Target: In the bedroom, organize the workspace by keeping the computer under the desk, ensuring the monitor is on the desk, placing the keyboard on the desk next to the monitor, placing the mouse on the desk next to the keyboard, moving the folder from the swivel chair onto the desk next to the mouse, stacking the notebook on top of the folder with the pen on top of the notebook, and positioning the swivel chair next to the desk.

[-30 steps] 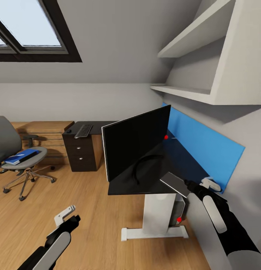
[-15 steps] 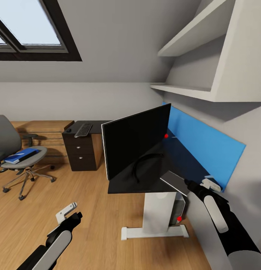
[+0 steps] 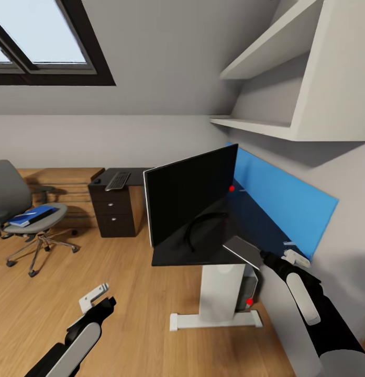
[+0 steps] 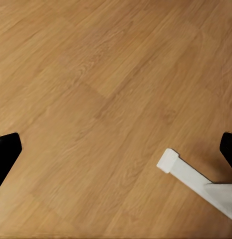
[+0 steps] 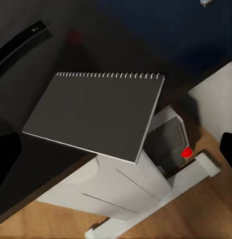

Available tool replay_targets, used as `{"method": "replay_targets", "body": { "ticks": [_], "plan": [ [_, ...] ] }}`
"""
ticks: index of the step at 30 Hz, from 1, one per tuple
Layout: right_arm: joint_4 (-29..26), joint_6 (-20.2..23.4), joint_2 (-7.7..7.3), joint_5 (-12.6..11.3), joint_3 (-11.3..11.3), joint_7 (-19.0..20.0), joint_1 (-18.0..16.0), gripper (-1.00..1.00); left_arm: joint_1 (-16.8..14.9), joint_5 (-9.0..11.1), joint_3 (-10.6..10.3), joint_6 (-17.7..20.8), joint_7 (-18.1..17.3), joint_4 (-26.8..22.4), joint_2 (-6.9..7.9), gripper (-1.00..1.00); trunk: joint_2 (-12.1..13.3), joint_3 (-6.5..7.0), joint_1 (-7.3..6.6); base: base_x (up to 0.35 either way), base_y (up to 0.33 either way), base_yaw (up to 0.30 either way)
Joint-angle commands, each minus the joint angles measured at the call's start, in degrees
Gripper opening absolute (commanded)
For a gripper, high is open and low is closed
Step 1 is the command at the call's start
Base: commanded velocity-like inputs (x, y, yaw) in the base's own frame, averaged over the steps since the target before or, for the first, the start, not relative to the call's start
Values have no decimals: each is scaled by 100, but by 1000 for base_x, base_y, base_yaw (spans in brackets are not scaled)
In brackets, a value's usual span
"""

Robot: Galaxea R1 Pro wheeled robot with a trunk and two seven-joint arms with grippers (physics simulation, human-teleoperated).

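Observation:
The black monitor [image 3: 190, 201] stands on the glossy black desk [image 3: 174, 256]. A grey spiral notebook [image 3: 244, 251] [image 5: 96, 112] lies at the desk's near corner, overhanging the edge. My right gripper [image 3: 267, 257] [image 5: 116, 149] sits just to the right of it, open, its fingers wide to either side. The computer [image 3: 249, 288] [image 5: 168, 142] stands under the desk. Keyboard [image 3: 117, 181] and mouse [image 3: 97, 182] rest on the far drawer end. On the swivel chair [image 3: 17, 201] at the left lies the blue folder [image 3: 31, 215]. My left gripper [image 3: 98, 299] [image 4: 116, 149] hangs open over the floor. A thin pale stick [image 3: 289, 243], maybe the pen, lies by the blue panel.
A white desk leg and foot [image 3: 213, 317] [image 4: 195, 179] stand on the wooden floor in front of me. White wall shelves [image 3: 266, 128] jut out above the desk. A light wooden chest [image 3: 62, 183] sits against the back wall behind the chair.
The whole picture has shifted a little, so the camera has moved slightly. Both arms keep their poses and the notebook lies where it was.

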Motion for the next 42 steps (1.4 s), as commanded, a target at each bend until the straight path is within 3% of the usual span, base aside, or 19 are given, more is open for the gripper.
{"method": "replay_targets", "body": {
  "ticks": [1,11,19,35,40,42],
  "plan": [
    [-8,15,-2,-59,2,-46,-3,100,-6,11,-11,28,35,-8,5,100,-4,-6,-3,-314,0,0],
    [-4,8,2,-59,2,-46,-5,100,-6,10,-13,28,37,-8,5,100,-4,-6,-3,-301,0,0],
    [-4,7,-5,-59,0,-41,-4,100,-6,-12,-22,28,50,-16,5,100,-4,-6,-3,-77,0,0],
    [-4,22,-6,-69,-209,-18,-4,100,-6,-15,-49,24,61,-25,5,100,-566,-258,304,-5,0,0],
    [82,39,-10,-223,-271,92,-3,100,-6,-8,-50,26,56,-25,5,100,-566,-258,304,0,0,0],
    [187,61,-12,-466,-472,238,-3,100,-6,-5,-54,27,54,-21,5,100,-566,-258,304,0,0,0]
  ]
}}
